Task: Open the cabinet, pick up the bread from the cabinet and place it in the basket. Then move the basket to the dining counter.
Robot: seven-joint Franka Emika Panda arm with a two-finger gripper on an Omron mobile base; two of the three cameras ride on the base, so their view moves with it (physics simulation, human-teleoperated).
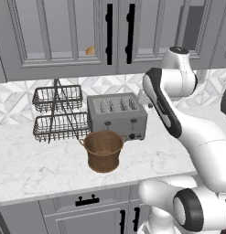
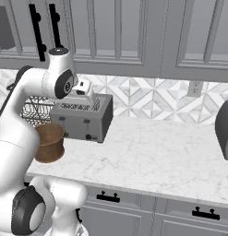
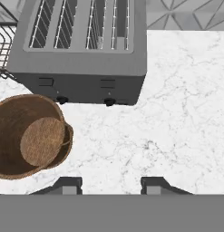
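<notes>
The grey cabinet [image 1: 64, 36] on the wall has both glass doors shut, its black bar handles [image 1: 109, 34] side by side. Through the left pane the tan bread [image 1: 90, 50] shows on the shelf. The brown woven basket [image 1: 103, 151] stands empty on the white marble counter in front of the toaster [image 1: 116, 116]; it is also at the left of the hand view [image 3: 36, 136]. My gripper [image 3: 109, 186] hangs above the counter to the right of the basket, near the toaster's front, pointing down. It is open with nothing between its fingers. The dining counter is out of view.
A two-tier dark wire rack [image 1: 57, 112] stands left of the toaster against the tiled wall. A dark appliance [image 2: 224, 129] sits at the counter's far right. Bare marble [image 2: 152, 152] stretches right of the toaster. Base cabinets with short black handles [image 1: 87, 201] lie below.
</notes>
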